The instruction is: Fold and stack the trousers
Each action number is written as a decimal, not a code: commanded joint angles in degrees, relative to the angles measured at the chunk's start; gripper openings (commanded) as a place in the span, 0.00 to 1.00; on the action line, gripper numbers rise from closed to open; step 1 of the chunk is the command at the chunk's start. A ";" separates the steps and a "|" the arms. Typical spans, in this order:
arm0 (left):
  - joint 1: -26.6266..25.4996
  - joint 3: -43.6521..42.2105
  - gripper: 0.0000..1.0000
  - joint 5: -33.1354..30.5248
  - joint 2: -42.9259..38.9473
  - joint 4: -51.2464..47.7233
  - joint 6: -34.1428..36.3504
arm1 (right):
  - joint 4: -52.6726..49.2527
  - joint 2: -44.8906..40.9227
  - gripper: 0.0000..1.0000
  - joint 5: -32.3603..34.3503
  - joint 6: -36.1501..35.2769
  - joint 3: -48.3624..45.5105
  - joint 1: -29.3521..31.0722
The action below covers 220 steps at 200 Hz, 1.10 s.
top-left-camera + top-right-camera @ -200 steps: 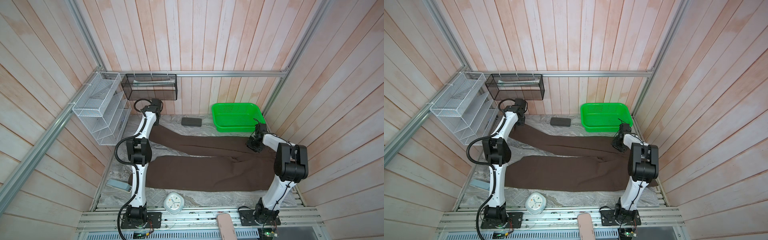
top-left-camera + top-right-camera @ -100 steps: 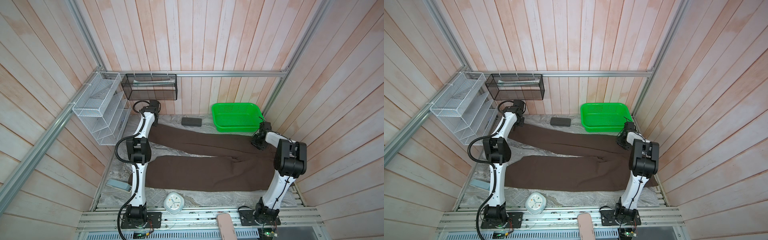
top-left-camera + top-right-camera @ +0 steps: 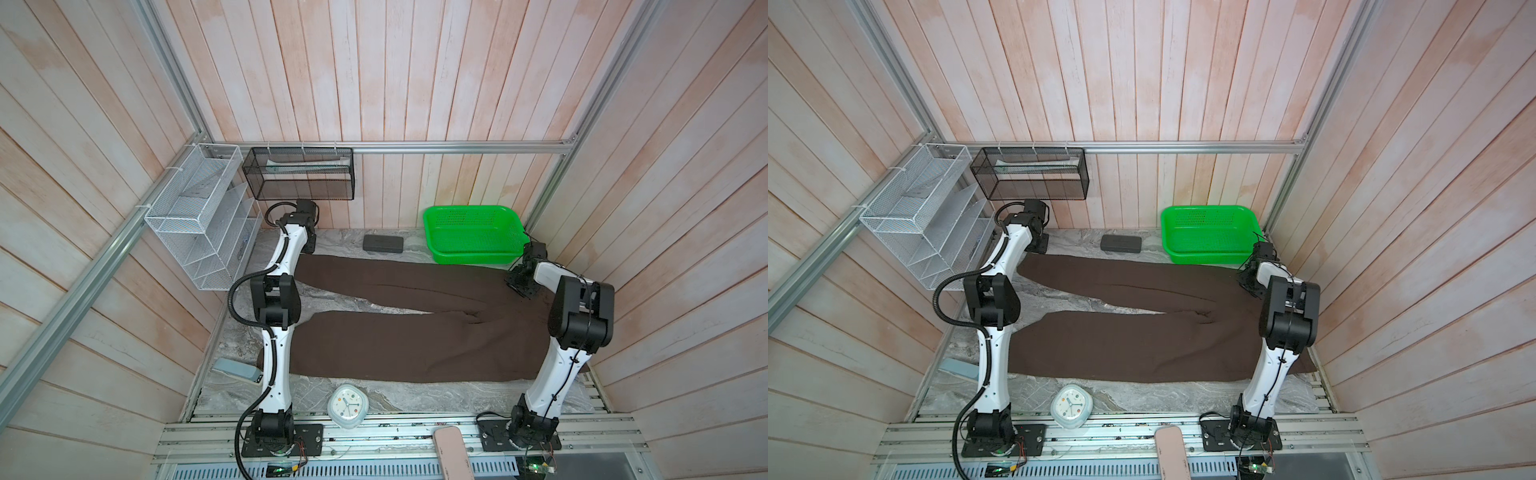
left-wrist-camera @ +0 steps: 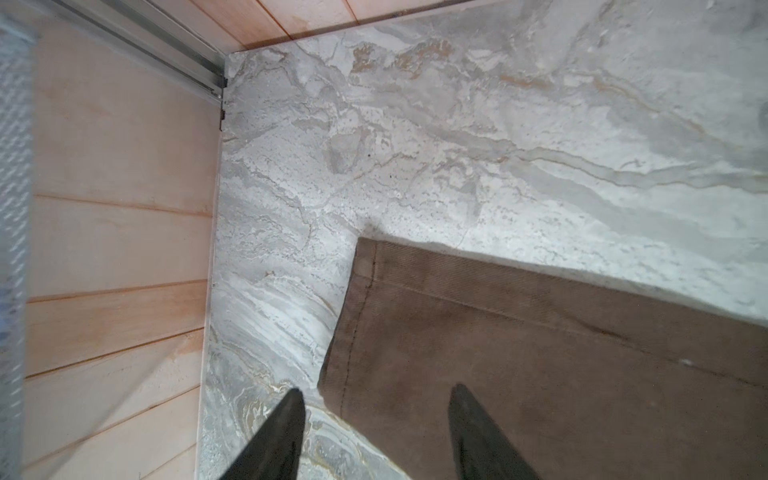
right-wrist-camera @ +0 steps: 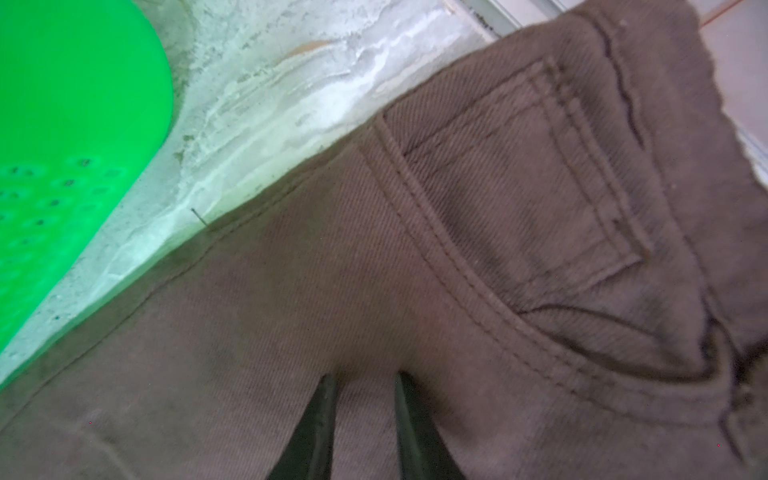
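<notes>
The dark brown trousers (image 3: 415, 345) lie flat across the marble table in both top views (image 3: 1142, 345), legs pointing left and waist at the right. My left gripper (image 4: 377, 390) is open over the hem of the far leg (image 4: 540, 374), one finger above bare table and one above cloth, holding nothing. It sits at the far left corner (image 3: 309, 247). My right gripper (image 5: 365, 377) is part open just over the trousers (image 5: 291, 311) beside a front pocket, at the waist's far side (image 3: 519, 286).
A green basket (image 3: 469, 210) stands at the back right, close to the right gripper, and shows in the right wrist view (image 5: 62, 124). A dark grey case (image 3: 383, 243) lies behind the far leg. A white clock (image 3: 348, 405) sits at the front edge. Wire racks (image 3: 199, 216) hang on the left wall.
My left gripper has opened and let go of the far leg's hem, which now lies flat. My right gripper shifted slightly to the right, still part open.
</notes>
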 commanded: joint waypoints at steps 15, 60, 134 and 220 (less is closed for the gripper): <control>2.12 -15.08 0.62 4.41 -15.10 4.76 -6.65 | -2.23 -4.85 0.29 0.11 0.84 -3.41 1.50; 7.82 -32.46 0.64 9.31 -20.86 10.77 -16.06 | -1.85 -6.58 0.29 -1.36 0.88 -5.65 4.96; 9.16 -42.21 0.64 20.12 -18.39 25.13 -23.38 | -1.82 -6.52 0.29 -2.30 0.88 -5.10 6.48; 9.84 -41.26 0.51 24.50 -11.35 27.25 -24.57 | -1.63 -6.78 0.29 -2.52 0.54 -5.11 6.45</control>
